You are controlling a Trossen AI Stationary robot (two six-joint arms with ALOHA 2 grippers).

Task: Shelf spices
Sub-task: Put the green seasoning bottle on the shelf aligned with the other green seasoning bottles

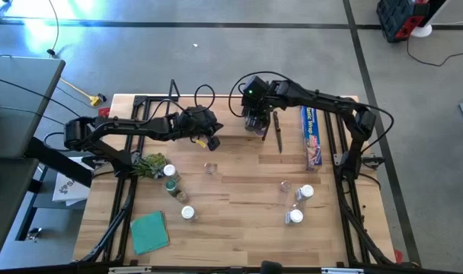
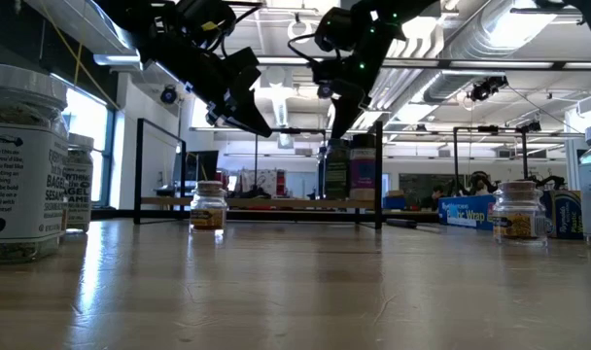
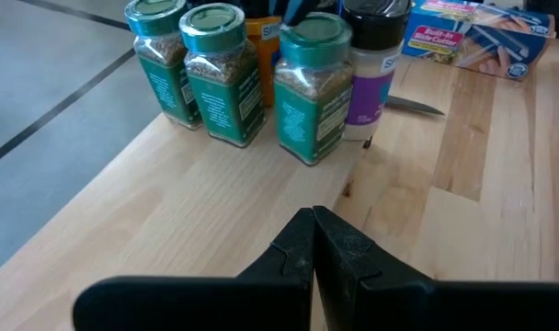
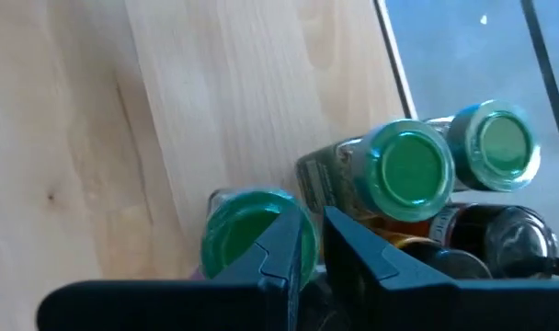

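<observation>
The shelf (image 1: 231, 135), a light-wood board with black wire end frames, lies at the table's far side. Several spice jars (image 3: 215, 74) with green lids and some dark-lidded jars (image 3: 371, 64) stand upright in a cluster on it. My left gripper (image 3: 312, 234) is shut and hangs above the bare board, short of the cluster. My right gripper (image 4: 309, 248) points steeply down over the cluster, its fingers almost together above a green lid (image 4: 247, 230). More jars (image 1: 170, 179) (image 1: 296, 204) stand loose on the tabletop. My right gripper comes at the cluster from above, one finger (image 4: 279, 244) over the edge of a green lid (image 4: 233, 234). The fingers hide the place, so I cannot tell whether it touches the jar. The green lid's rim shows in the narrow gap between them.
A long blue wrap box (image 1: 311, 137) lies right of the shelf. A green leafy bunch (image 1: 148, 164) and a green pad (image 1: 149, 232) lie on the table's left. Bare wood spreads across the table's middle and near side (image 1: 239, 221).
</observation>
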